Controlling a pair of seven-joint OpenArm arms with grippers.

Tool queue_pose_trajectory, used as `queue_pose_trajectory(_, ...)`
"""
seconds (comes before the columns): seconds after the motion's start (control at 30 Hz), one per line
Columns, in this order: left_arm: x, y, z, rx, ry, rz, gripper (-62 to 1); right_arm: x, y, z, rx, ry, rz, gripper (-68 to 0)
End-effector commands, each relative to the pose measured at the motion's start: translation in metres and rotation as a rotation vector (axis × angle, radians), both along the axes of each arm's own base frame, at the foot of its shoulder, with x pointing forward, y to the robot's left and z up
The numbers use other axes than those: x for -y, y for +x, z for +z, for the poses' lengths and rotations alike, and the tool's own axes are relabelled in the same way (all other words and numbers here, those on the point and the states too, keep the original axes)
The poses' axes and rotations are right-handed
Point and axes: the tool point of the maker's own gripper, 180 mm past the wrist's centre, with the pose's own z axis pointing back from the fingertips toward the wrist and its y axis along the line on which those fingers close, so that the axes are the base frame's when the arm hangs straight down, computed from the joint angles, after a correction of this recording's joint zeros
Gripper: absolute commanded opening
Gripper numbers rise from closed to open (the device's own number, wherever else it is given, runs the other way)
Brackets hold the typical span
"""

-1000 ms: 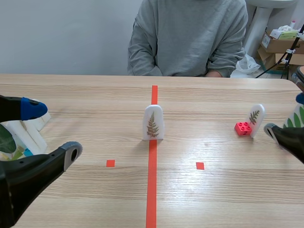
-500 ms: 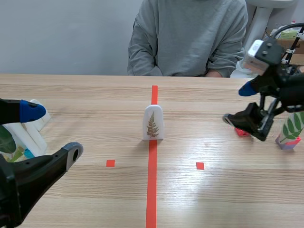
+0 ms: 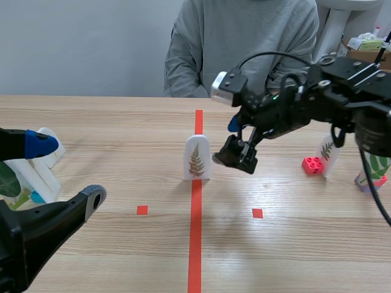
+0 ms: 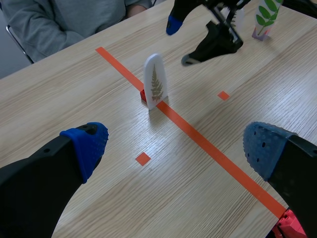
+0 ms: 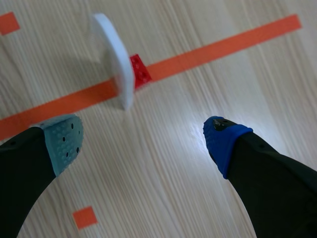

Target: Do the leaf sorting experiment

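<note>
Nearest the robot, the left gripper [image 3: 64, 170] hovers high over the light wooden table [image 3: 122, 256] with its jaws spread wide and nothing between them; one fingertip carries a blue dotted pad [image 3: 38, 141], the other a duller blue one. Just beside that gripper, on its outer side, stand white plastic holders [image 3: 44, 163] and a card with a broad green leaf [image 3: 7, 180]. Well ahead of the left gripper, on the orange-red tape line [image 3: 195, 238], stands the white round-topped card bearing a pressed brown fern leaf [image 3: 197, 157], upright, with a small red brick [image 5: 140, 71] at its back. The right gripper [image 3: 229, 141] hangs just beside this card, close but apart from it, jaws also wide and empty; in the right wrist view the card [image 5: 115, 59] lies ahead of the fingers, edge-on, nearer the grey-green pad [image 5: 62, 141]. Well beyond the right gripper, toward its arm's side, a second white fern card [image 3: 328, 151] stands against a red studded brick [image 3: 312, 164], and farther out a card with a green leaf [image 3: 374, 163]. Across the table sits a person in a grey sweatshirt [image 3: 244, 49].
</note>
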Motion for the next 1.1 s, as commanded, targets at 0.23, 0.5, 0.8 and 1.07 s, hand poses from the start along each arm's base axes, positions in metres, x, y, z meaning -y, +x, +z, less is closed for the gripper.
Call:
queue_pose_trajectory(0.23, 0.001, 0.001, 0.005, 0.017, -0.019, 0.000, -2.8, -0.048, -0.003, -0.009, 0.018, 0.022, 0.088, -18.0)
queue_pose_trajectory(0.5, 0.001, 0.001, 0.005, 0.017, -0.015, 0.000, -2.8, -0.055, -0.007, -0.018, 0.009, 0.025, 0.102, -18.5)
queue_pose_trajectory(0.8, 0.001, 0.001, 0.005, 0.017, -0.015, 0.000, -2.8, -0.053, -0.005, -0.019, 0.046, 0.002, 0.122, -33.7)
queue_pose_trajectory(1.07, 0.001, 0.001, 0.005, 0.017, -0.015, 0.000, -2.8, -0.053, -0.004, -0.018, 0.057, 0.003, 0.126, -53.0)
